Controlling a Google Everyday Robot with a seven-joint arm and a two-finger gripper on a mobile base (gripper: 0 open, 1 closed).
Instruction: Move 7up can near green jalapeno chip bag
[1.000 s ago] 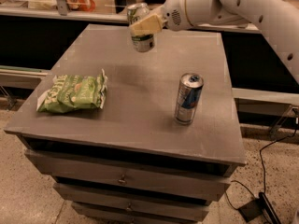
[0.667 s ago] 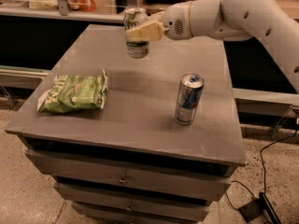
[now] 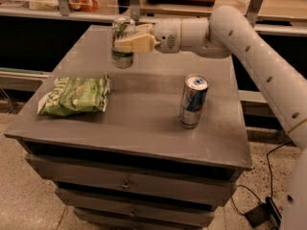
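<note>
Gripper (image 3: 126,43), 7up can (image 3: 122,57), seemingly above table (image 3: 144,107)

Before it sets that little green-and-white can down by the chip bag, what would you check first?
1. Hold: the gripper is shut on the 7up can, which is upright. Ok.
2. Can close to the green jalapeno chip bag: it is held over the far part of the table, apart from the bag. Not ok.
3. Landing spot: bare tabletop lies between the bag and the tall blue can. Ok.
4. Path: the tall blue can stands off to the side, away from the route to the bag. Ok.
5. Firmness of the hold: the can stays steady in the gripper as it is carried. Ok.
</note>
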